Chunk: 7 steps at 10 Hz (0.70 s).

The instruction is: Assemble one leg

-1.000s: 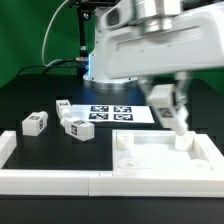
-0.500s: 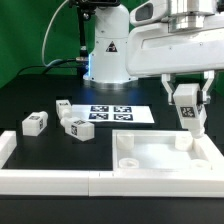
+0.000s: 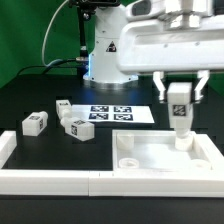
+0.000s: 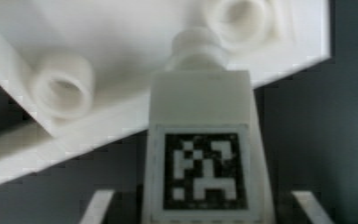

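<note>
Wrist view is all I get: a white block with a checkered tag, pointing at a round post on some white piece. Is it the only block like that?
Observer: No. Besides this leg, three more legs lie loose on the table toward the exterior view's left.
Operator: And the white piece under it?
Observer: It's a large square tray-like piece with a raised rim. The leg hangs upright over its far corner on the exterior view's right.
Operator: Anything else out there?
Observer: The marker board lies flat on the table, beyond the tray-like piece and beside the loose legs.
</note>
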Tool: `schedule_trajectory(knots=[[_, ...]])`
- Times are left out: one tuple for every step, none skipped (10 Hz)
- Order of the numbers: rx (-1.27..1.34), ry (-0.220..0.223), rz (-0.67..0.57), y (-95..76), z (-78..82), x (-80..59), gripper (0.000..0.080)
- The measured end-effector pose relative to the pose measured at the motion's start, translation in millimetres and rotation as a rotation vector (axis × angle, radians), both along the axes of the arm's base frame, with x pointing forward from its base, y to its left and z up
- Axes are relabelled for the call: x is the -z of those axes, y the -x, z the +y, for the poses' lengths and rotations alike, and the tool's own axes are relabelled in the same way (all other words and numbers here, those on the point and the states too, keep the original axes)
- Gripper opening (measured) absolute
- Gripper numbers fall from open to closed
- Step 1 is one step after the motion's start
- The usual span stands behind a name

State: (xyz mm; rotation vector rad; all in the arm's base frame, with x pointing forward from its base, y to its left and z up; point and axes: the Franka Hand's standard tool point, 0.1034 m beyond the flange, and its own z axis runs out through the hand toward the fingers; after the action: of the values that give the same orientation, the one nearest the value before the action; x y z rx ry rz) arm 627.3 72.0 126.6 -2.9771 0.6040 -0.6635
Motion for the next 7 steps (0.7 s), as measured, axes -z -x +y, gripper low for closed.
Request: schedule_trajectory(knots=[[-0.003,-0.001,-0.004,-1.2,2.3,-1.1,0.0287],[-0.002,-0.001,-0.002,-0.9,1.8,-0.4,0.0287],[-0.013,0.006,-0.002,-0.7,1.8,0.6,0.0287],[-0.09,0.051,-0.006,-1.1,1.6,5.4,0.0287],[-0.144,0.081,-0.011,-3.6,-0.6,4.6,0.0287],[-0.201,0.11,-0.037,-8.1,5.9,0.3,0.0287],[-0.258,0.14,-0.072,-11.7,11.9,-0.4,0.0287]])
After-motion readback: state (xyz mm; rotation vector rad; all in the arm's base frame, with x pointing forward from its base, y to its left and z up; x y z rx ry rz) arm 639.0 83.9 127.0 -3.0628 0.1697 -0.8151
